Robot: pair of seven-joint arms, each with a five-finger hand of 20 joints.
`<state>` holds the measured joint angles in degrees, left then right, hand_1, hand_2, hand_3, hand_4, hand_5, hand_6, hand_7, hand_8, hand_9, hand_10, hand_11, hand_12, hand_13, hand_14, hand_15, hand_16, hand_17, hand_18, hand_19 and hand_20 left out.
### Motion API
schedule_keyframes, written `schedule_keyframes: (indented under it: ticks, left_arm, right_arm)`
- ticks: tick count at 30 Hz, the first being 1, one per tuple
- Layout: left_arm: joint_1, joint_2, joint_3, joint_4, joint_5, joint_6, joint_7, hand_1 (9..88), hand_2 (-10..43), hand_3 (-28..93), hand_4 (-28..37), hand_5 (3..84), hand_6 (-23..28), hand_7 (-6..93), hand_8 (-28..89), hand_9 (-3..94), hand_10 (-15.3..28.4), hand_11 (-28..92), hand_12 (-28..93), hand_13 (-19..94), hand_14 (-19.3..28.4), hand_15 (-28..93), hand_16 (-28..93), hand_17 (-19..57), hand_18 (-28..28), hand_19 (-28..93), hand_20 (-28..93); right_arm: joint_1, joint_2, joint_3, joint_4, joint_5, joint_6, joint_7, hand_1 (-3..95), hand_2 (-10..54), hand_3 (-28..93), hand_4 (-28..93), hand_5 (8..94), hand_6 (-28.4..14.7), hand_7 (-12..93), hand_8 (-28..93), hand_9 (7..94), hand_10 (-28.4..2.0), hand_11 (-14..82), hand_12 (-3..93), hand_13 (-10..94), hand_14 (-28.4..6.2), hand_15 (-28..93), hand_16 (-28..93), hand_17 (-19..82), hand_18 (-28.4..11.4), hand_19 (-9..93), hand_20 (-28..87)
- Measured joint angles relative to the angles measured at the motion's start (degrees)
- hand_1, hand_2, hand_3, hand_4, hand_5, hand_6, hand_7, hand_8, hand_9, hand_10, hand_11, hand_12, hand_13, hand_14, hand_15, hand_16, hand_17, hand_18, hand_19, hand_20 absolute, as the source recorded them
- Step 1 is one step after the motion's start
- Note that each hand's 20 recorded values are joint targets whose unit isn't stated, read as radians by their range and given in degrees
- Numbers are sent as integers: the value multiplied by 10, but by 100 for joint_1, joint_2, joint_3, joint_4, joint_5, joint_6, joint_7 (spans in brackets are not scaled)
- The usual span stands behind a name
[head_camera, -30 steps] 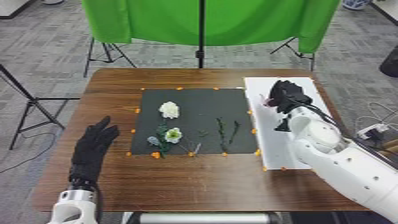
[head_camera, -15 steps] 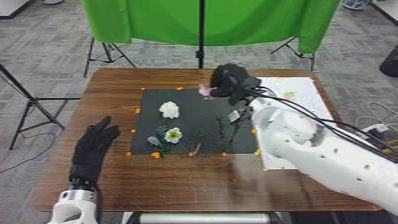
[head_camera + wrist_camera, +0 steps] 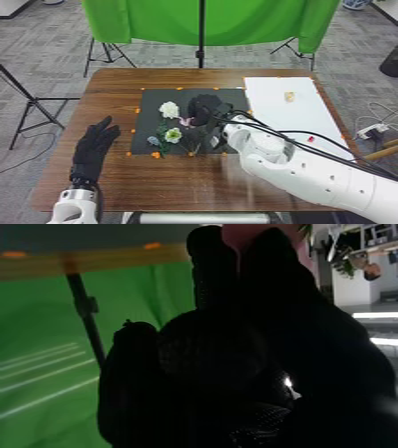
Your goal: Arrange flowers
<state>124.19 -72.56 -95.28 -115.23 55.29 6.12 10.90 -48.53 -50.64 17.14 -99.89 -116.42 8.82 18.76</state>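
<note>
Left hand in black glove (image 3: 91, 145) at left of brown wooden table (image 3: 169, 185), fingers straight, holding nothing. White right arm slants inward; right hand in black glove (image 3: 205, 108) over dark grey rectangular mat (image 3: 151, 102), fingers clamped on one pink flower (image 3: 186, 121). On mat, near to far: one small blue-grey flower (image 3: 154, 140), one cream green-centred flower (image 3: 173, 135), one full white flower (image 3: 169, 109).

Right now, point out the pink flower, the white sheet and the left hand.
Pink flower (image 3: 186, 121): head view, petals.
White sheet (image 3: 282, 111): head view, bare surface.
Left hand (image 3: 92, 144): head view, glove's middle.
</note>
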Motion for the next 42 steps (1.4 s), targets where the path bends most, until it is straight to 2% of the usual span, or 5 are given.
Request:
schedule_keyframes:
  ticks: [16, 23, 26, 35, 42]
  left_arm:
    - [-18, 1, 11, 9, 1, -33, -4, 189, 39, 641, -283, 397, 37, 77, -42, 409, 125, 145, 163, 285, 163, 175, 44, -4, 133, 57, 192]
    - [-21, -8, 8, 9, 4, -34, 1, 190, 38, 641, -283, 397, 37, 76, -42, 409, 125, 145, 163, 285, 162, 175, 45, -4, 133, 56, 192]
    - [-8, -12, -1, 5, 4, -32, 0, 192, 38, 640, -283, 397, 37, 76, -42, 408, 125, 146, 163, 285, 163, 175, 45, -4, 133, 56, 193]
    - [20, -13, -7, -2, 4, -31, 0, 193, 38, 640, -283, 397, 37, 78, -41, 409, 125, 146, 163, 285, 163, 175, 46, -4, 133, 56, 193]
    - [19, -13, -9, -3, 6, -31, 0, 193, 38, 640, -283, 397, 37, 77, -42, 409, 125, 146, 163, 285, 163, 175, 45, -4, 132, 56, 193]
  right_arm:
    - [-103, 46, 193, -13, -47, -545, -8, 462, -95, 652, -196, 632, 24, 162, -99, 722, -116, 180, 206, 900, -21, 581, 337, 647, -104, 932, 566]
    - [-839, 267, 1524, -656, -188, -667, 331, 430, -95, 637, -181, 608, -3, 140, -85, 702, -137, 169, 204, 862, -44, 596, 338, 610, -121, 932, 565]
    - [-1034, 424, 2019, -768, -329, -507, 854, 413, -95, 631, -161, 659, -21, 138, -75, 732, -141, 184, 208, 868, -46, 597, 329, 616, -121, 932, 559]
    - [-1080, 564, 3112, 603, -684, 164, 1997, 360, -95, 587, -169, 765, -38, 156, -76, 828, -147, 219, 212, 908, -37, 578, 325, 659, -102, 932, 547]
    - [-1155, 668, 3238, 1084, -752, -544, 2401, 280, -95, 572, -151, 802, -40, 157, -71, 855, -150, 241, 231, 919, -39, 564, 338, 669, -105, 932, 547]
